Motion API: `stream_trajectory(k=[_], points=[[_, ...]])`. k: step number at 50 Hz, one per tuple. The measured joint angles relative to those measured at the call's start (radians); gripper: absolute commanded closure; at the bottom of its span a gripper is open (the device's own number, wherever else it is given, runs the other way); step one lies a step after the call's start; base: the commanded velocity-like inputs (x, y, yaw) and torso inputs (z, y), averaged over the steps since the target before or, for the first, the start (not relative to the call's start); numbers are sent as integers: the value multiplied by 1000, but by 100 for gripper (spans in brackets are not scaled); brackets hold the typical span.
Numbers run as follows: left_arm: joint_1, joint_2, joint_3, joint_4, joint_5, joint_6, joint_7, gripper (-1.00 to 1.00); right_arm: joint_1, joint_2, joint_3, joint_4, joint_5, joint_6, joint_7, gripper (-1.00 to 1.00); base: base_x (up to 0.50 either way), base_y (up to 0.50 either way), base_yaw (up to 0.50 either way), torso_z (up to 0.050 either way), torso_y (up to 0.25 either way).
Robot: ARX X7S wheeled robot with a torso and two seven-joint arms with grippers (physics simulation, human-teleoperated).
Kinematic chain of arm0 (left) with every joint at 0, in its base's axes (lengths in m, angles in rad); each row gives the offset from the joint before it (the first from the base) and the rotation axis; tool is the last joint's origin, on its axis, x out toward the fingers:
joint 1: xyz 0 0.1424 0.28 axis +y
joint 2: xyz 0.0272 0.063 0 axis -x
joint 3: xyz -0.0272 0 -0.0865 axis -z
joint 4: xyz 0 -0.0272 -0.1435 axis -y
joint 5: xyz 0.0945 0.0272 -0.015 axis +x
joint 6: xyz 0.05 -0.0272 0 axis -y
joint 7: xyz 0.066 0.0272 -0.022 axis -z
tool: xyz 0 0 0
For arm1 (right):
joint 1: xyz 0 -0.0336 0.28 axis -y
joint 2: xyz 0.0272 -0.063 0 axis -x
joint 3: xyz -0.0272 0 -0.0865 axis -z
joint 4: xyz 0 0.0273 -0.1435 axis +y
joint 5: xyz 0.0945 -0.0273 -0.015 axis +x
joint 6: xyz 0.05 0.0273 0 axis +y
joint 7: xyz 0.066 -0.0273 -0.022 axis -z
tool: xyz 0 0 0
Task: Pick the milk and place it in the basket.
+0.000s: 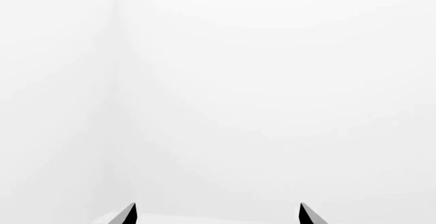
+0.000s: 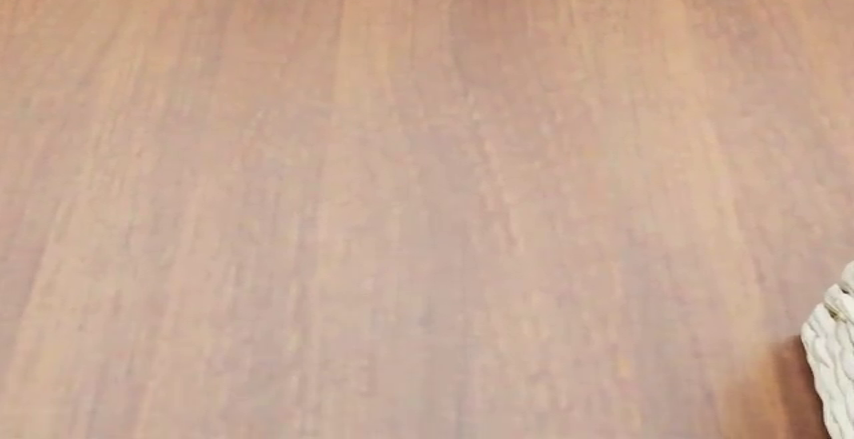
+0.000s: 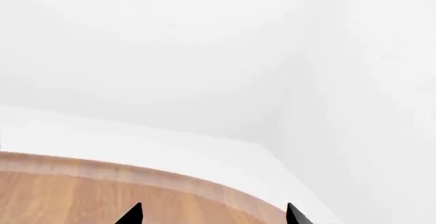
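Head view: basket (image 2: pixel 834 364) rim lower right on bench (image 2: pixel 400 199), milk unseen; we find it before reaching; both pincers spread, empty.

Left wrist cam: almost all white. Two plain white walls (image 1: pixel 272 81) meet at a faint vertical corner seam towards one side of the frame, w/ soft grey shading running down beside it. At the frame's lower edge, two dark pointed fingertips (image 1: pixel 126 215) of the left gripper (image 1: pixel 218 215) poke in, well apart, w/ nothing between them. A pale strip of white floor (image 1: pixel 204 219) shows just btwn the tips.
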Motion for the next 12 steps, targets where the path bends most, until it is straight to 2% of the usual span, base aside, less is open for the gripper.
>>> stream_trajectory(k=[12], points=[[1, -1, 3, -2, 0, 3, -2, -100, 33, -53, 75, -138, -1, -40, 124, -100, 0, 0, 0, 0, 0]])
